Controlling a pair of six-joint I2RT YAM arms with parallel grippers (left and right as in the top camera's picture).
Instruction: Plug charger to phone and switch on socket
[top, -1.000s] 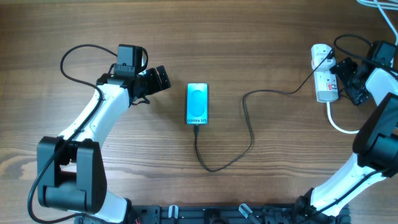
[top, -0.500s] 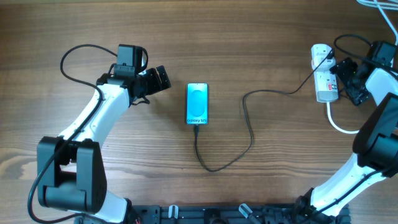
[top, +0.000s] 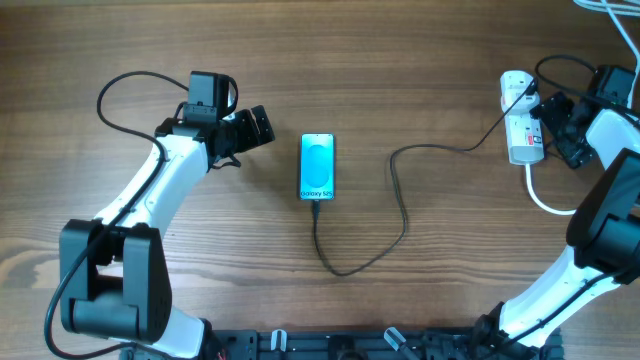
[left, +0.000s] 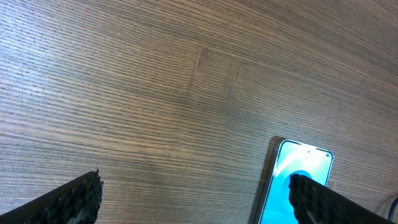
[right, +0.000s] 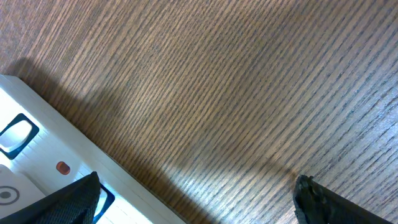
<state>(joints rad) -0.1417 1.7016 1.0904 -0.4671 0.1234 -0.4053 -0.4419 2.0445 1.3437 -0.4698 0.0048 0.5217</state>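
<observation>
– Wooden table (top: 450, 290), brown grain, seen from above. Where is the charger (top: 404, 222)?

– It lies mid-table. One end meets the near edge of the phone (top: 317, 167). From there it loops toward the near side, bends right and far, then runs right to the far end of the socket (top: 521, 118).

– And the phone?

– Flat, just left of centre, long side running near to far, its screen glowing cyan. The left wrist view catches its far end (left: 297, 186) at the lower right.

– The socket?

– At the far right, also lengthwise near to far. A white lead (top: 537, 195) leaves its near end and curves right. The right wrist view shows one corner (right: 43, 177) with a dark switch and a small red dot; I cannot tell which way the switch sits.

– The grippers?

– The left gripper (top: 262, 126) hangs to the left of the phone, apart from it, fingers (left: 71, 200) spread wide with nothing between them. The right gripper (top: 556, 130) is just right of the socket, fingers (right: 69, 202) likewise spread and holding nothing. Whether a finger touches the socket, I cannot tell.
</observation>
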